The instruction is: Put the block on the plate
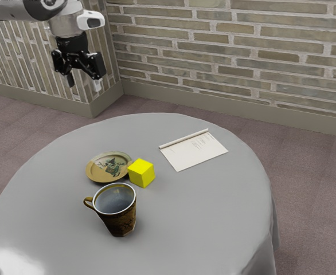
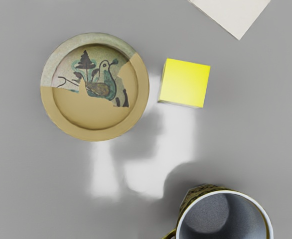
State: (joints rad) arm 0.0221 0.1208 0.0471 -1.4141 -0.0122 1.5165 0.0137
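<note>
The black two-finger gripper (image 1: 84, 83) has its fingers well apart, with bare air between them; it holds nothing and touches nothing, and hangs high above the table at the end of the white and grey robot arm (image 1: 65, 23). Below, a round table under a smooth grey cloth (image 1: 214, 217) bears a small group of things. A tall brown and gold patterned mug (image 1: 119, 220), with a white rim and a blue-grey inside, stands mouth up near both the block and the plate, its handle toward the exterior view's left. It does not stand between the two, though it is the tallest thing close to them. A white sheet of paper with a rolled upper edge (image 1: 194, 152) lies flat on the other side of the block from the mug, a little apart from it. The round plate (image 2: 93, 133) is tan and pale green, with a raised rim and a painted bird and tree, and nothing lies on it. The bright yellow block (image 1: 141, 173), a plain cube with flat faces and crisp edges, rests on the cloth just beside the plate; the wrist view shows a narrow strip of cloth between them.
</note>
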